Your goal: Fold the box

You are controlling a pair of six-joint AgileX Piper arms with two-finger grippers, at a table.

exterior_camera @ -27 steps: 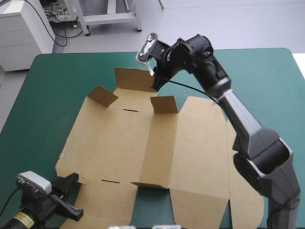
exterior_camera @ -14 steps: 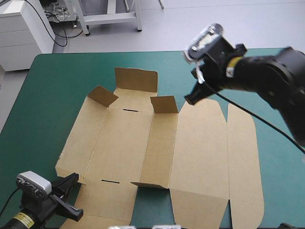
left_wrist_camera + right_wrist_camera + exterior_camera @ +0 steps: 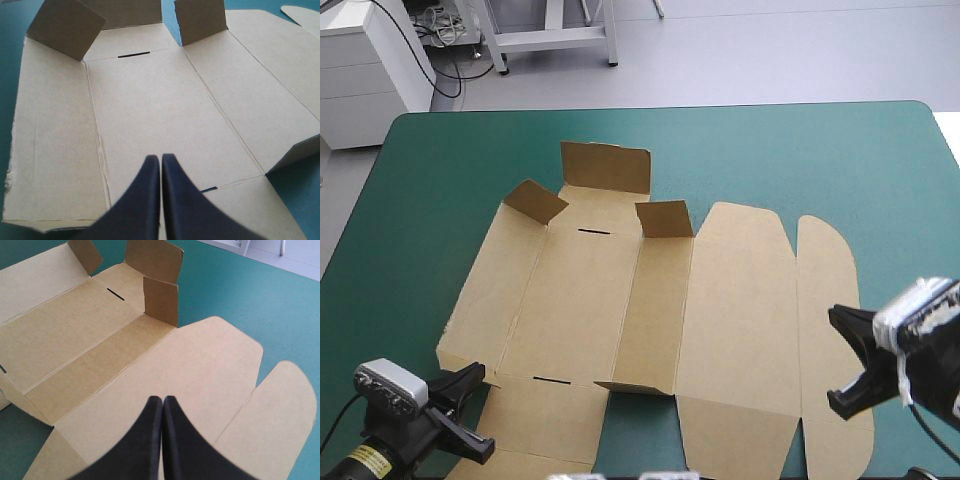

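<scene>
Box (image 3: 620, 300): brown, spread flat on the teal-green table (image 3: 450, 150), far flaps upright.
Left jaws: pressed together, empty, above its near edge.
Right jaws: pressed together, empty, above its right side.

Nothing legible shows in any view. A small yellow label (image 3: 358, 461) sits on the left arm just behind its wrist, in the high view's near left corner. It carries dark marks that are too small to read. The box (image 3: 620, 300) shows only plain brown board on every panel and flap facing the cameras.
</scene>
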